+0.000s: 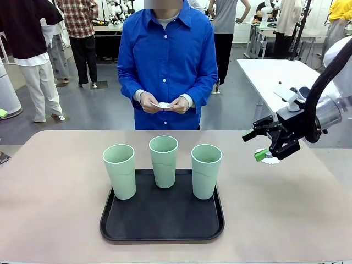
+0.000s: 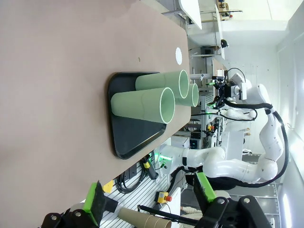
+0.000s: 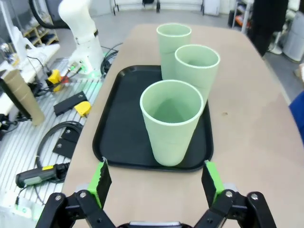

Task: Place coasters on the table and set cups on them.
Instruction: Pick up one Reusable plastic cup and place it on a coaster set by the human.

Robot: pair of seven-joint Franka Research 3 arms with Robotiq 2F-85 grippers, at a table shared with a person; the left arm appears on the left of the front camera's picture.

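All three tall, pale mint-green plastic tumblers (image 1: 163,159) stand upright on the black rounded-corner tray (image 1: 162,231), which sits on the beige-pink tabletop (image 1: 55,181). Right of the tray, well clear of it, a small white lacy paper doily (image 1: 270,160) lies flat on the tabletop. The right gripper (image 1: 253,147) hangs well above it, fingers spread wide and empty. The left gripper (image 2: 149,197) gapes wide too, holding nothing. Beyond the tray, the person's hands (image 1: 179,104) hold a second doily (image 1: 163,104).
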